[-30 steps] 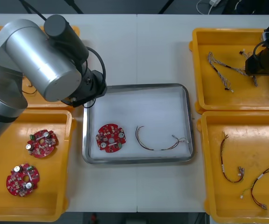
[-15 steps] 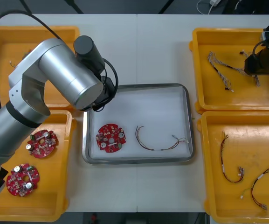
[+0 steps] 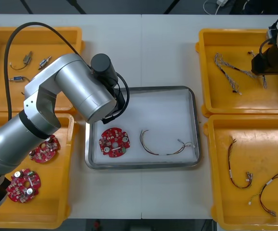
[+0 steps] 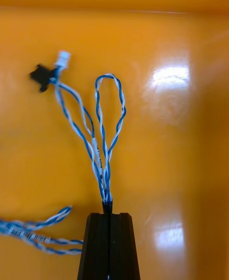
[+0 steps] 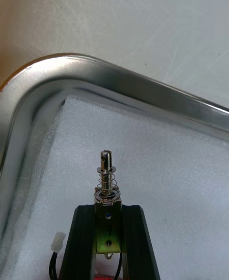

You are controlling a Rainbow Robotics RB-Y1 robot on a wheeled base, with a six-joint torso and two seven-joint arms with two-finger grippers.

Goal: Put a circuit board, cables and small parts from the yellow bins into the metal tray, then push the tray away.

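**Left arm at the tray.** The left gripper [image 5: 107,209] hangs over the far-left corner of the metal tray [image 5: 143,85]. Its fingers are closed to the width of 1 small metal part [image 5: 107,177]. The part's long axis runs in line with the fingers and points at the corner rim. The white lining lies just beneath the part, inside the rim, so a release here should land it in the tray. 1 circuit board [image 3: 114,142] lies near the tray's left edge.

**Right arm.** The right gripper [image 4: 108,215] is over the far-right yellow bin [image 3: 211,72], well apart from the tray. Its fingers are pinched together on the blue and white cable [image 4: 102,132].
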